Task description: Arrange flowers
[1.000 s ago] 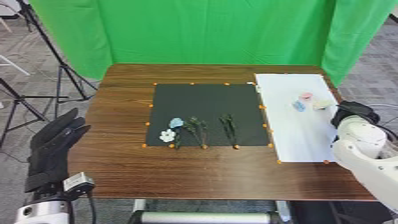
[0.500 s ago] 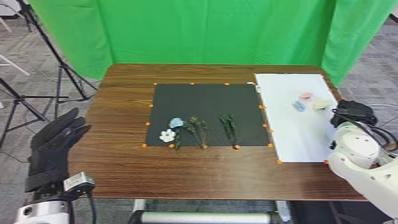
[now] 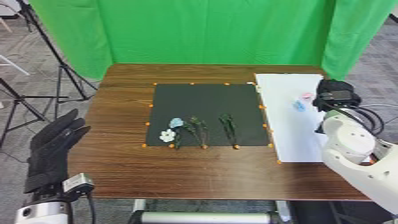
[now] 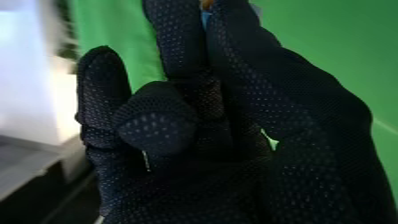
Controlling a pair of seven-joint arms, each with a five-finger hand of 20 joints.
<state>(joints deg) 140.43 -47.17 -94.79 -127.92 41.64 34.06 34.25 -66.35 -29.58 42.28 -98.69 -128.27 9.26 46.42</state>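
Observation:
In the head view, the right hand (image 3: pixel 336 94) is over the right edge of the white sheet (image 3: pixel 289 135), beside a pink flower (image 3: pixel 307 95) and a light-blue one (image 3: pixel 298 106). The right hand (image 4: pixel 191 170) in the right wrist view has mostly straight, relaxed fingers, with one bent forward; a bit of something blue and orange-brown shows between its fingertips. On the black mat (image 3: pixel 204 95) lie a blue flower (image 3: pixel 176 122), a white flower (image 3: pixel 167 135) and dark green stems (image 3: pixel 229 129). The left hand (image 3: pixel 59 137) is off the table's left side, fingers straight.
The brown table (image 3: pixel 195 175) carries the mat and sheet side by side, with small orange markers along their edges. A green curtain (image 3: pixel 213 30) hangs behind it. Black tripod stands (image 3: pixel 59 55) are at the left, beyond the table.
The right hand has moved farther up the white sheet's right edge and inward. It now covers the pale-yellow flower seen before. The left hand has stayed still.

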